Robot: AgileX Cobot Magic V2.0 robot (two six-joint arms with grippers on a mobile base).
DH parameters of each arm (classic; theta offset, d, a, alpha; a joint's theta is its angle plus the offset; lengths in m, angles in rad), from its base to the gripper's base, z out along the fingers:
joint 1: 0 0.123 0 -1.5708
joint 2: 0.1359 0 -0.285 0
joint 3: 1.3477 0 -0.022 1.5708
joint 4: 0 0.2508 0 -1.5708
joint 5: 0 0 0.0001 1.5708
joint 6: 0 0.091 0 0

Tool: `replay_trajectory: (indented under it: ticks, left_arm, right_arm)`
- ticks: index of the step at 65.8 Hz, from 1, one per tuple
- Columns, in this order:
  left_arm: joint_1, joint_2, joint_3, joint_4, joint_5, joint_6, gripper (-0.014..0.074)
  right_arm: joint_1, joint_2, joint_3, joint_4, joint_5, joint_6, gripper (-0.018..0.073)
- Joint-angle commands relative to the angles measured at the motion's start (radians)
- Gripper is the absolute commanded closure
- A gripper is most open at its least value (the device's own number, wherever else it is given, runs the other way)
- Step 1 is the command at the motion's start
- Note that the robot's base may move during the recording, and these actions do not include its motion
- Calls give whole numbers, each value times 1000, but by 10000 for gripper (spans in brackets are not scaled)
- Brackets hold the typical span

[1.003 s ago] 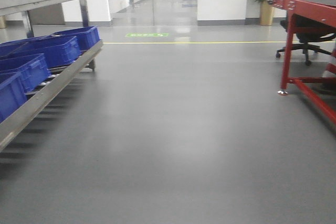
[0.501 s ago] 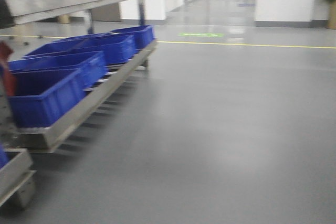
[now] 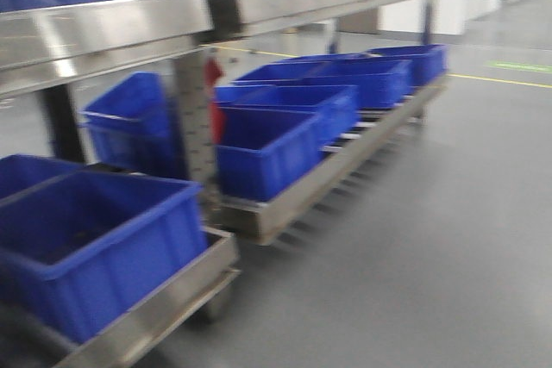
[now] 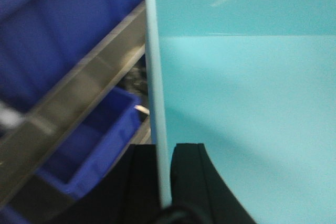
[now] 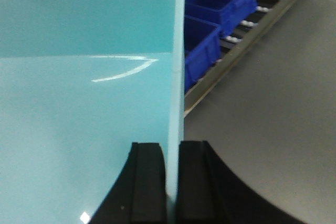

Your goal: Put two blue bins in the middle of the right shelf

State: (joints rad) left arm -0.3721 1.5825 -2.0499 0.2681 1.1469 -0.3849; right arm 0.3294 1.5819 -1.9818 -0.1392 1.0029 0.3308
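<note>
Two grips carried the load: the left gripper had its black fingers closed narrowly on one thin wall of the pale cyan bin, and the right gripper pinched the opposite wall of the same pale cyan bin just as tightly. So the bin hung in the air between the arms, ahead of the base and not on any shelf. Whether a second bin was nested inside it I could not tell. I judged the step to be the carry, with the base swinging toward the steel rack. Doing it well would mean keeping both wrists level and matched so that neither wall twisted out of its pinch. It would also mean turning slowly, since the front view was smeared with motion, and keeping the bin's corners away from the rack's metal edge and the dark blue bins on its lower tier. Compared with a second earlier, the red table and potted plant had left the front view. Compared with half a second earlier, the rack had slid from the left edge to fill most of the frame, far nearer, and the yellow line had been pushed to the right.
</note>
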Motion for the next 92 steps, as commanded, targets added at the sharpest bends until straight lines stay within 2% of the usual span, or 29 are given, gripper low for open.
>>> replay_trajectory:
  ticks: [1, 92]
  left_arm:
    - [-9, -13, -9, -12, -40, -1, 707]
    - [-9, -13, -9, -12, -40, -1, 707]
  right_arm:
    - [4, -11, -14, 13, -53, -7, 727]
    - [4, -11, -14, 13, -53, -7, 727]
